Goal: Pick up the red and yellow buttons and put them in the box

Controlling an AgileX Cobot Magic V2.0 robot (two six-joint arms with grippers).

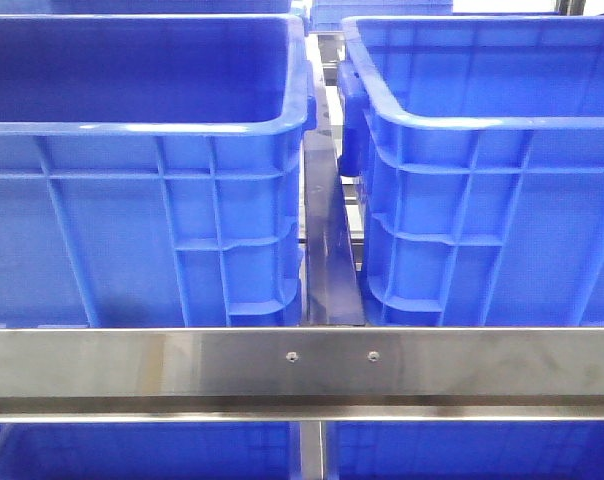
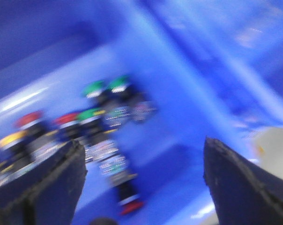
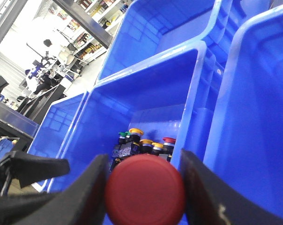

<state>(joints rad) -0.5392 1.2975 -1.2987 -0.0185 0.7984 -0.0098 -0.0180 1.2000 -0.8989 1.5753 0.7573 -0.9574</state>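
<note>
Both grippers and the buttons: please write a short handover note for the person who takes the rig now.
Right gripper: shut on a red button, held above a blue crate that holds a pile of buttons.
Left gripper: open and empty, over a crate floor with red, yellow and green buttons; this view is blurred.
The front view shows two blue crates but no arm.
Done: one red button picked.
Left: place it in the box, then pick a yellow one.
</note>
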